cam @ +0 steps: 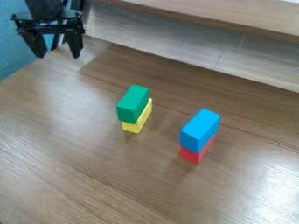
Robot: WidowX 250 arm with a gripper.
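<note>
Camera view: green block stands between gripper and blue block.

Green block, seemingly plain yellow block

Robot body: black throughout, near-charcoal where light catches it. Wrist section is a chunky dark block, slightly narrower toward the bottom. Under it, a wide flat crosspiece, thin, sticking out past the block both sides, small rounded knobs at its ends. Slim crossbar below that, parallel-ish. Gripper has two matching black fingers: broad at the top, angular, tapering to narrow blunt tips. Finish looks mostly matte, faint grey highlights on the crosspiece edges. More dark, narrow structure behind the wrist, can't resolve its shape. Screws, cables: too small to tell.
</note>
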